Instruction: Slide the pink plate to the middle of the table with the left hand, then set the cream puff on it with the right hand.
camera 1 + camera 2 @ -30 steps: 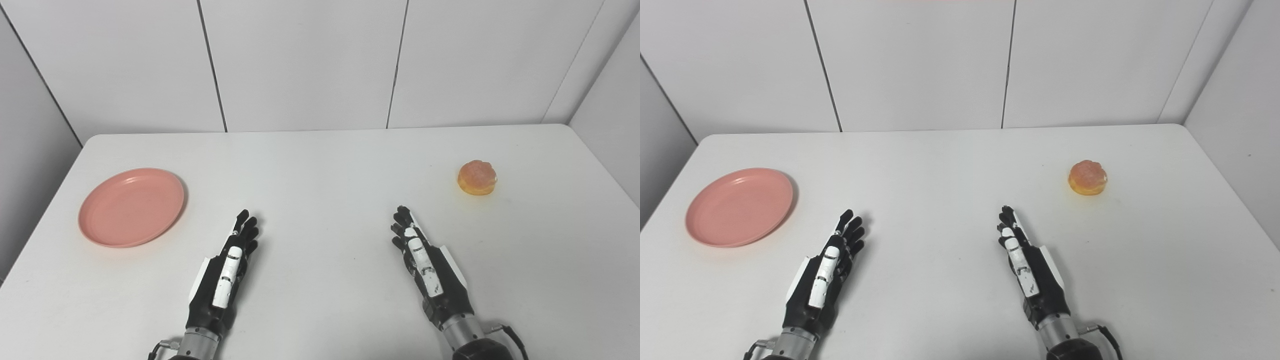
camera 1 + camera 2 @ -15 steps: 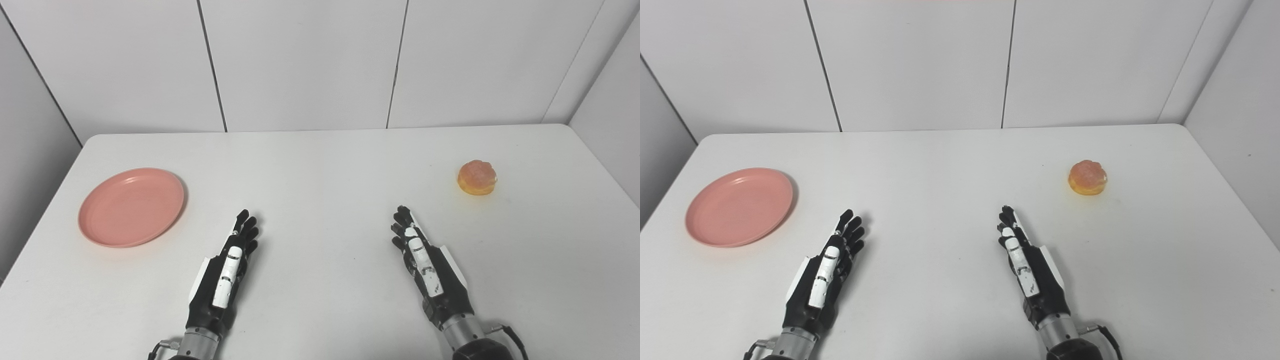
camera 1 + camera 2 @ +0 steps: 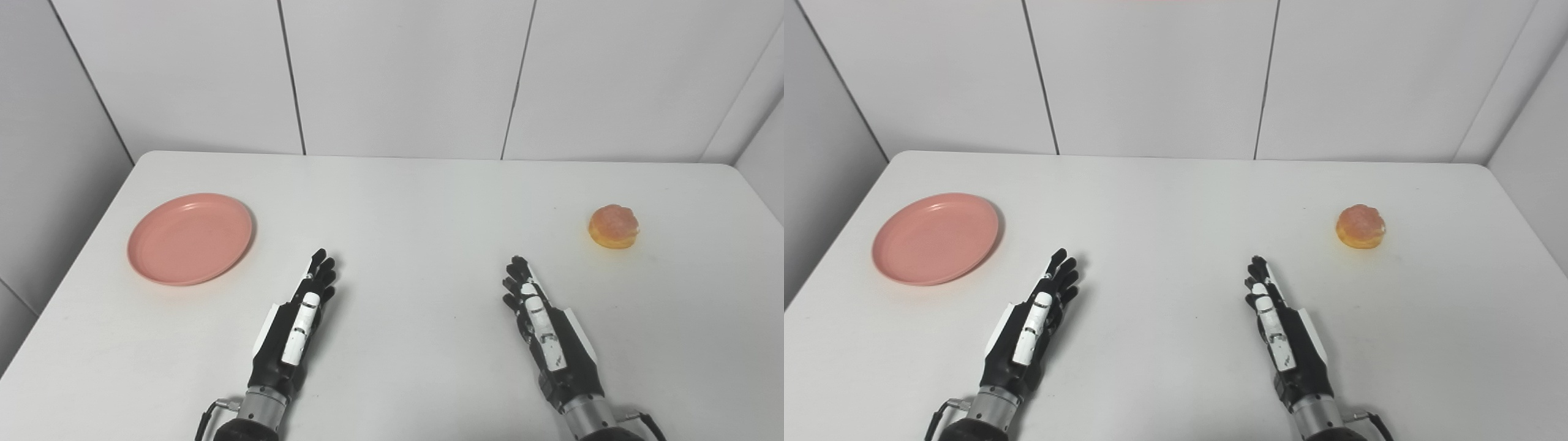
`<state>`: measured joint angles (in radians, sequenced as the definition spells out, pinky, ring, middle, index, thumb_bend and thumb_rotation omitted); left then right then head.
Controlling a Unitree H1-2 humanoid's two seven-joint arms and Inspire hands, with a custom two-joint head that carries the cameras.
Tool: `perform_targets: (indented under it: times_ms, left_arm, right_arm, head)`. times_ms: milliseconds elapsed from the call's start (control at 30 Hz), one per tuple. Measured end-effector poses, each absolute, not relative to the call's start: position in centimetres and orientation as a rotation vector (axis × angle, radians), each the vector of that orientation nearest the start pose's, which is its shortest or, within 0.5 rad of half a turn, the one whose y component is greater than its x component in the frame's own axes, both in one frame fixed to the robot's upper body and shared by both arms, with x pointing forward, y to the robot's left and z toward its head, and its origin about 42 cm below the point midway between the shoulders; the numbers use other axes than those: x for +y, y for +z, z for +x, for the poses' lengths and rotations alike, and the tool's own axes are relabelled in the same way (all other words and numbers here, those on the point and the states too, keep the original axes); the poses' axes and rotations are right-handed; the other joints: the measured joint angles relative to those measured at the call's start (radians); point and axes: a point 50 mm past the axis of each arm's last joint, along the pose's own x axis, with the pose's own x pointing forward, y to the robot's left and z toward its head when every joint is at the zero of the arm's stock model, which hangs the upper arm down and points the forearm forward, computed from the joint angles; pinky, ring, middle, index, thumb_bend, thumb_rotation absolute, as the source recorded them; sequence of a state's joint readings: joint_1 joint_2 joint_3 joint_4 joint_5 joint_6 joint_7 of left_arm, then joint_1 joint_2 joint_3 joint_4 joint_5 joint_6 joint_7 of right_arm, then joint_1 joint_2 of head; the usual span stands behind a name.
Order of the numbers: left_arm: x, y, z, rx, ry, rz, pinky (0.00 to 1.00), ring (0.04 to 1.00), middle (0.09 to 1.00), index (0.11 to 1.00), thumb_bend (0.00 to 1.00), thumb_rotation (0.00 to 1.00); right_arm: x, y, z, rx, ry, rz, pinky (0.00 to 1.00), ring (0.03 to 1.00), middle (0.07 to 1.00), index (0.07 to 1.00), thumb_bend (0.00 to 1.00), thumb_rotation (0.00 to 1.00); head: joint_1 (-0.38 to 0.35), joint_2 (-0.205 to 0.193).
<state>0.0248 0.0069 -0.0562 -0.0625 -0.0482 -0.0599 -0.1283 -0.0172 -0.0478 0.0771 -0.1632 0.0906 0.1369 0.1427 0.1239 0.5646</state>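
Camera only has shifted since the earlier frames; whole scene slid right in frame, nothing on the table moved.

Both hands unchanged relative to the white tabletop (image 3: 404, 202): left black-and-white robot hand (image 3: 296, 323) lower centre-left, fingers straight and released, holding nothing; right black-and-white robot hand (image 3: 547, 334) lower centre-right, same, fingers extended, nothing grasped. Round flat pink plastic plate (image 3: 190, 238) sits at left of frame, well apart from the left hand, not yet touched. Small round golden cream puff with pinkish top (image 3: 614, 226) at right of frame, well apart from the right hand. Judgement: task not started; head re-aim probably precedes the left reach to the plate. Middle of table between the hands is where the plate should go.
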Motion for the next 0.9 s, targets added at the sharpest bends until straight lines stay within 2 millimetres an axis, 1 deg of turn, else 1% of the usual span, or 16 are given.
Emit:
perform_targets:
  times_ms: [67,167,233,300,367,400,433,500,667,900]
  left_arm:
    - [19.0,11.0,27.5,-0.100,-0.170,-0.024,0.98,0.964,0.973,0.972,0.47,1.00]
    - [18.5,11.0,27.5,-0.105,-0.156,-0.004,0.96,0.950,0.963,0.962,0.48,1.00]
    - [18.3,11.0,27.5,-0.110,-0.145,-0.002,0.95,0.944,0.961,0.959,0.49,1.00]
    - [18.0,10.9,27.5,-0.116,-0.140,0.003,0.95,0.940,0.961,0.959,0.49,1.00]
    - [17.6,11.0,27.5,-0.123,-0.133,-0.001,0.94,0.938,0.961,0.959,0.48,1.00]
    - [17.4,11.0,27.6,-0.124,-0.131,-0.002,0.94,0.937,0.961,0.959,0.48,1.00]
    - [17.2,11.0,27.6,-0.125,-0.129,0.001,0.94,0.936,0.960,0.959,0.48,1.00]
    - [17.1,10.9,27.7,-0.126,-0.130,0.004,0.94,0.939,0.961,0.961,0.49,1.00]
    - [16.8,10.8,27.8,-0.125,-0.124,0.014,0.95,0.949,0.962,0.962,0.50,1.00]
    - [16.6,10.8,27.9,-0.125,-0.125,0.015,0.96,0.951,0.962,0.963,0.49,1.00]
  right_arm:
    - [-19.7,13.5,28.6,-0.039,0.240,0.046,1.00,1.000,1.000,1.000,0.27,1.00]
    - [-20.3,13.4,28.5,-0.039,0.248,0.047,1.00,1.000,1.000,1.000,0.25,1.00]
    - [-20.7,13.4,28.5,-0.042,0.246,0.049,1.00,1.000,1.000,1.000,0.24,1.00]
    - [-20.9,13.2,28.5,-0.046,0.243,0.048,1.00,1.000,1.000,1.000,0.23,1.00]
    - [-21.1,13.2,28.4,-0.048,0.248,0.044,1.00,1.000,1.000,1.000,0.21,1.00]
    - [-21.2,13.1,28.4,-0.050,0.252,0.041,1.00,1.000,1.000,1.000,0.20,1.00]
    - [-21.3,13.1,28.4,-0.051,0.255,0.041,1.00,1.000,1.000,1.000,0.20,1.00]
    - [-21.4,13.0,28.4,-0.049,0.254,0.047,1.00,1.000,1.000,1.000,0.19,1.00]
    - [-21.6,12.9,28.3,-0.047,0.250,0.053,1.00,1.000,1.000,1.000,0.16,1.00]
    - [-21.6,12.9,28.2,-0.046,0.250,0.070,1.00,1.000,1.000,1.000,0.13,1.00]
  head:
    - [0.000,0.000]
    - [0.077,-0.041]
    - [0.085,-0.046]
    - [0.126,-0.078]
    - [0.129,-0.081]
    - [0.140,-0.094]
    - [0.141,-0.095]
    - [0.161,-0.118]
    - [0.177,-0.127]
    - [0.181,-0.127]
